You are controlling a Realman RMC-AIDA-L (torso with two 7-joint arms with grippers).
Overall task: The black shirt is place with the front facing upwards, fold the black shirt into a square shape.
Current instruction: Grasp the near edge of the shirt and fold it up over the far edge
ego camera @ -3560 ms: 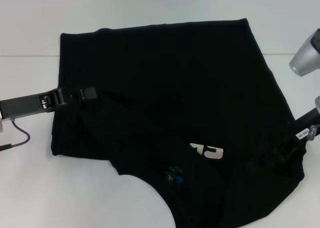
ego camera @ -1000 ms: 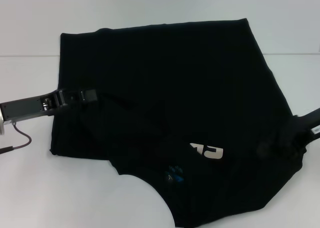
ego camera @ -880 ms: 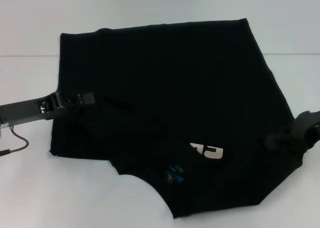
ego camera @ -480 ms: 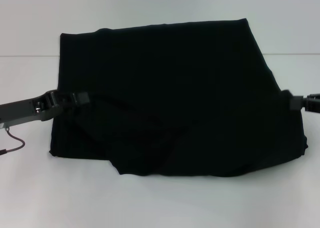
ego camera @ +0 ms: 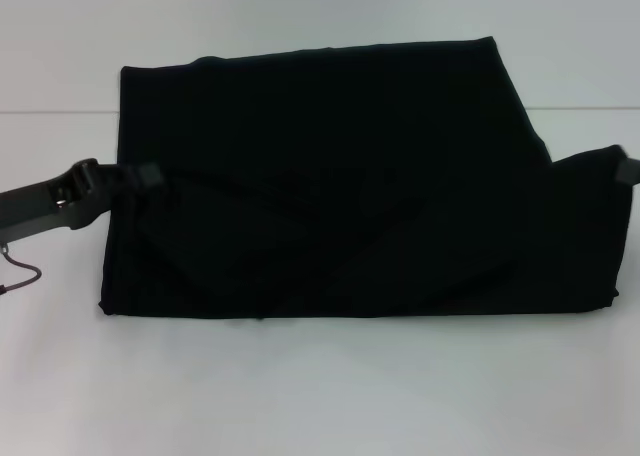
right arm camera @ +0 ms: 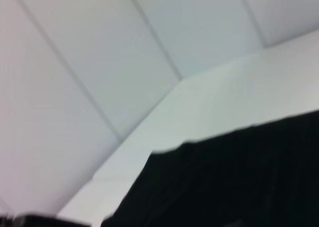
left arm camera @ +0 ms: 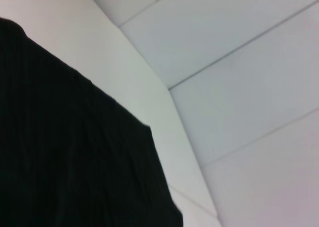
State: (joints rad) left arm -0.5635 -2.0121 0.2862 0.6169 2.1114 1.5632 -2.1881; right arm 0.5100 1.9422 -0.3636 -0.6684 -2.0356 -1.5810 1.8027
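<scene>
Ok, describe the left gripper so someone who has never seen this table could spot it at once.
Start at the white table and find the big black shirt spread across it. At the shirt's left edge, the left gripper reaches in on a dark grey arm. A thin cable loops below it; the right gripper barely shows at the right edge.

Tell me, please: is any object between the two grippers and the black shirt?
No visible object is. The left gripper meets the black shirt at its left edge, and the right gripper at its right edge. Only the white table surrounds the cloth.
</scene>
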